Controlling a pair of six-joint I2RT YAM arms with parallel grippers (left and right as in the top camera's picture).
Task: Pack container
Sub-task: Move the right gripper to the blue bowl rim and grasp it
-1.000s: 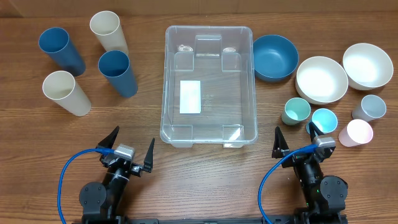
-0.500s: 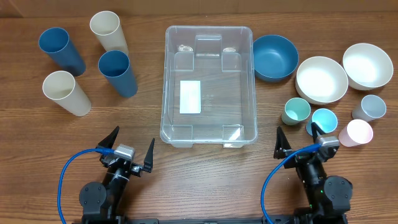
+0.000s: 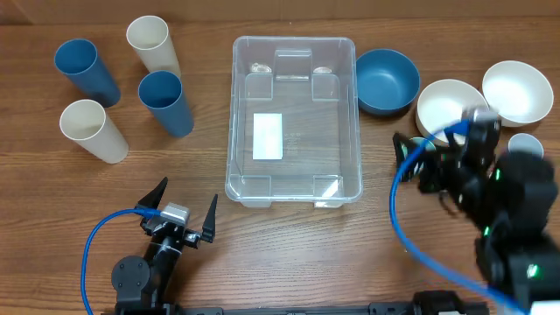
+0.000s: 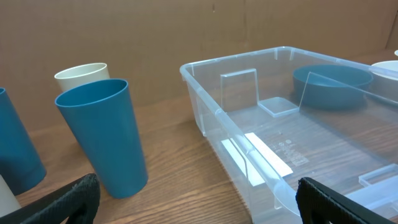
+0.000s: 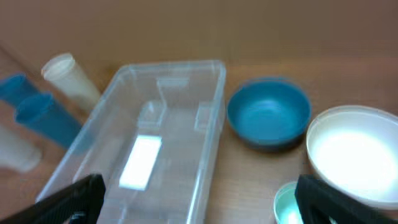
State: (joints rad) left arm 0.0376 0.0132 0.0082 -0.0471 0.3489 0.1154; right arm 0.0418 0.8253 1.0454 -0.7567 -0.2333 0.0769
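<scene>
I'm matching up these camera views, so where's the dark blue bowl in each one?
Overhead: blue bowl upper right of centre, just right of the container.
Left wrist: bowl at far right, behind the container's clear wall.
Right wrist: bowl right of centre.
Shared landmark: the container's white label.

Bench tally
One container; two blue tall cups, two cream tall cups; one blue bowl, two white bowls; small cups partly hidden, uncountable.
</scene>
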